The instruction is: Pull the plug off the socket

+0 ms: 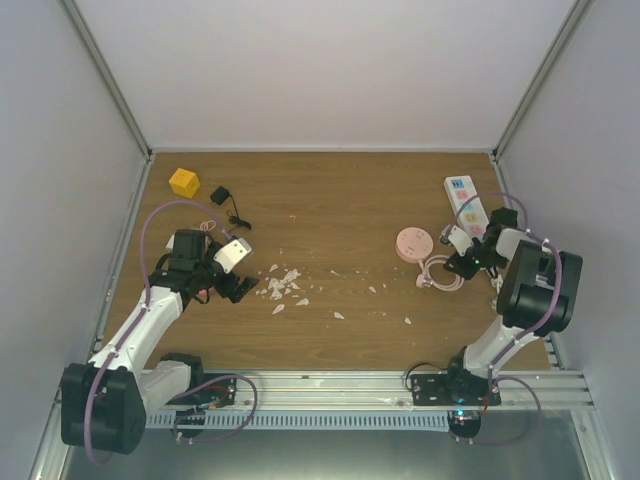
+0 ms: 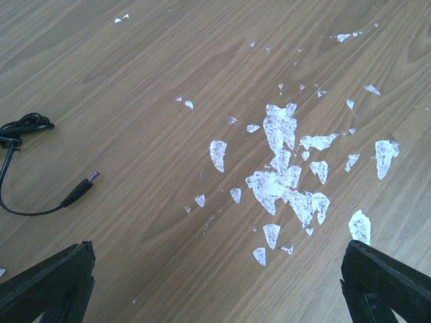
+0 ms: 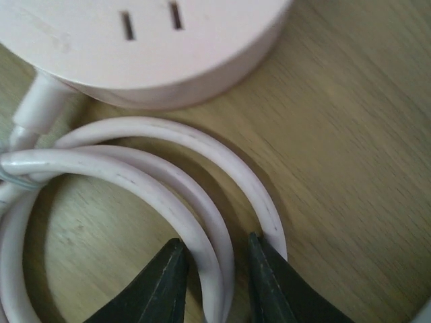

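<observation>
Socket unit: the round pink socket unit (image 1: 412,243) (image 3: 135,47) lies flat on the right half of the desk (image 1: 340,200), slotted face up. Its pink cord (image 1: 441,273) (image 3: 168,195) lies coiled just nearer. A white power strip (image 1: 464,203) lies beside it to the far right, its long axis running far to near and its near end angled slightly right. The plug lies at the near left edge of the coil.

Right hand (image 1: 465,262) (image 3: 215,282): closing around two strands of the coil.

Left hand (image 1: 238,288) (image 2: 215,269): fingers spread wide above white flakes (image 1: 283,285) (image 2: 283,175).

Desk: brown wood grain. A black barrel connector (image 2: 82,190), a black adapter (image 1: 219,194) and a yellow cube (image 1: 184,181) lie far left.

Room: plain white walls on three sides; a metal rail (image 1: 340,385) runs along the near edge.
</observation>
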